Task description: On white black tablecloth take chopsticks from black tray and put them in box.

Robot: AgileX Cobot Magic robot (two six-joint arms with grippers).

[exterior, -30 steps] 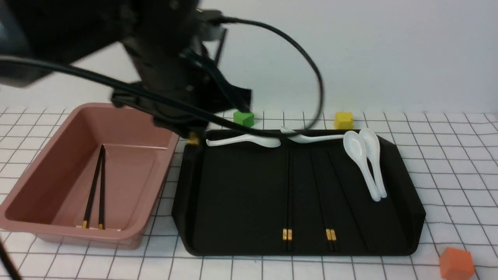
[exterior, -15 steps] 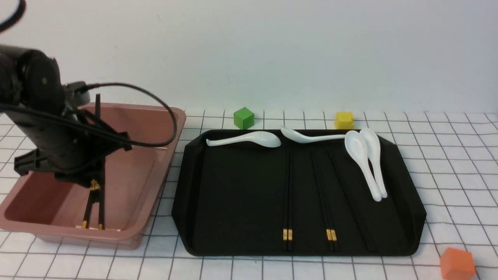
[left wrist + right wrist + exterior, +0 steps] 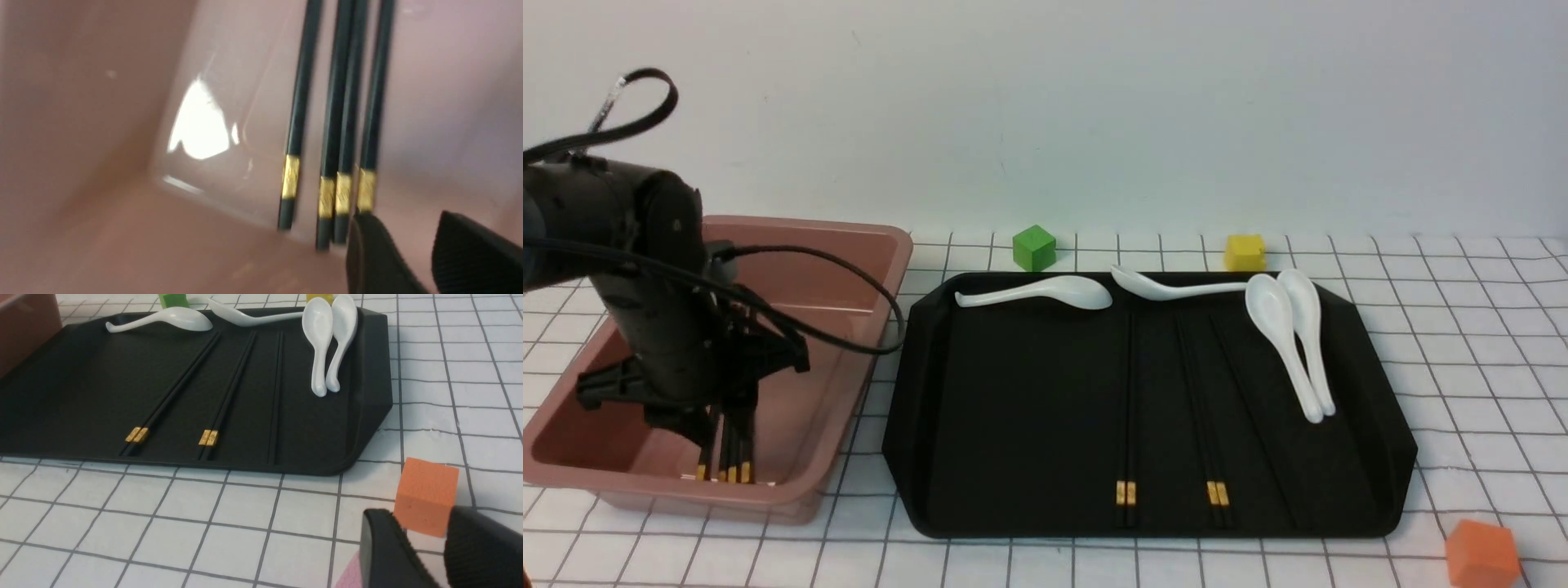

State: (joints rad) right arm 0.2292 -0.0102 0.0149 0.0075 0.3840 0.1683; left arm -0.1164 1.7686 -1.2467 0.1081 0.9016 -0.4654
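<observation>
Hovering left end effector (image 3: 400,241), chopsticks (image 3: 302,94) in box (image 3: 229,261)

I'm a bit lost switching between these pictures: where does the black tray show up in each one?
Front view: the black tray spans the middle, right of the pinkish-brown box.
Left wrist view: the tray is not in it; the box's inside and four chopsticks show.
Right wrist view: the tray fills much of the upper part of the picture.
Shared landmark, front and right wrist: the orange block near the tray.
</observation>
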